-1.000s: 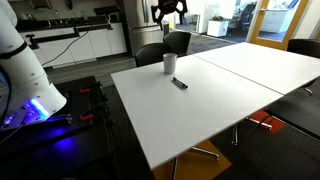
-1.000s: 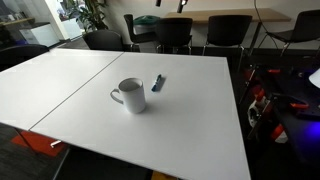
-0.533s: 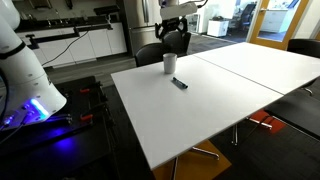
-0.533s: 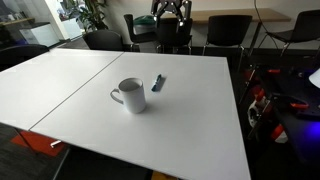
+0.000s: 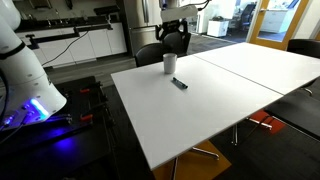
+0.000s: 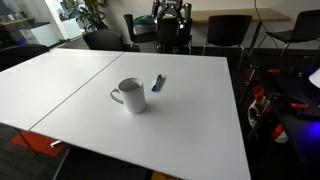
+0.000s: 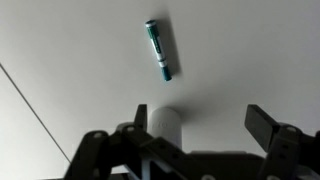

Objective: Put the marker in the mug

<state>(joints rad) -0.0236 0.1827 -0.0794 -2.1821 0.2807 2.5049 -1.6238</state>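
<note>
While the gripper [image 5: 177, 42] hangs high above the table [image 5: 200, 110], above and beyond the mug [image 5: 170, 64] on the side of the dark chairs [image 6: 175, 35], nothing has yet been grasped: the wrist view shows its fingers spread wide with only bare tabletop and the mug top between them. The marker [image 7: 158, 50] lies flat on the table just beside the mug, apart from it and not touching, as both exterior views confirm. The mug stands upright with its opening up and its handle on the side away from the marker. Judged from this, the approach to the mug is the step in hand, and the task itself has not begun. Several faults are possible from here. In the wrist view the mug sits nearer the line between the fingers than the marker does, so a straight descent would probably land on the mug; the gripper would first need to shift off the mug toward the marker. Because the marker lies so near the mug, a widely opened finger could strike the mug wall and push or tip it. The marker is thin and round, so jaws closing along its length instead of across it could roll it away. An end grip may let it tilt and catch the mug rim.
</note>
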